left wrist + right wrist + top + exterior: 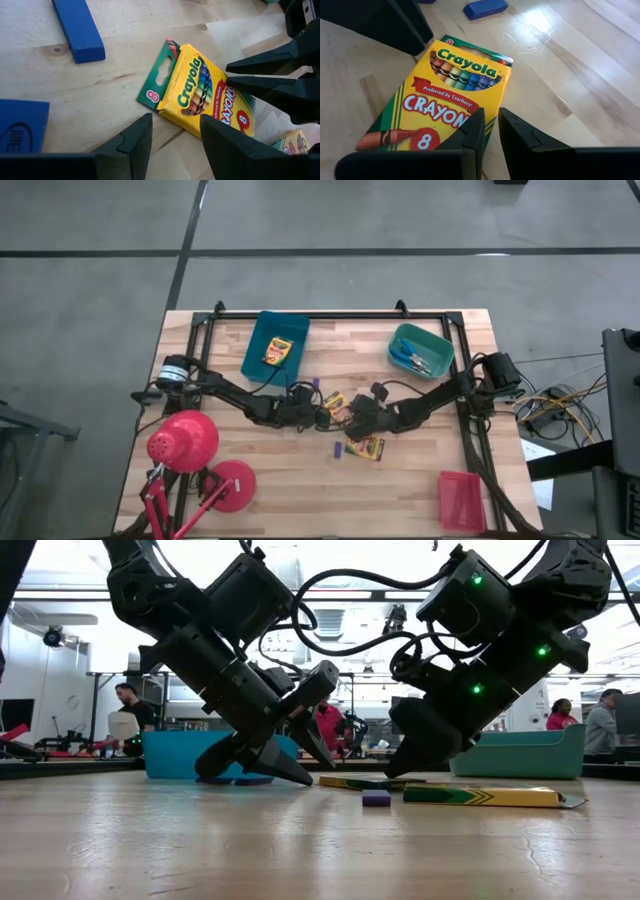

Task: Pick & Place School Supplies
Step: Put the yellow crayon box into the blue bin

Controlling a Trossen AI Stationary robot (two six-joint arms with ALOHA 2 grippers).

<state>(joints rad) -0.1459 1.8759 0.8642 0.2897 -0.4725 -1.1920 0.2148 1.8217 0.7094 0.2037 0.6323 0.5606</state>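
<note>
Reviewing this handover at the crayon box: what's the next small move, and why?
Probably the left gripper should ease forward and close on the crayon box: its fingers stand open at the box's near edge, while the right gripper, nearly shut, already grips the far end.

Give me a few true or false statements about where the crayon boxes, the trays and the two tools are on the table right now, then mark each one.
1. A yellow cardboard crayon box lies inside the blue plastic tray. True.
2. The red metal desk lamp stands near the right arm. False: it stands beside the left arm.
3. The left tool and right tool meet at a yellow crayon box in the table's middle. True.
4. The teal plastic tray is empty. False: blue-handled things lie in it.
5. The left tool's fingers are pressed together. False: a gap shows between them.
</note>
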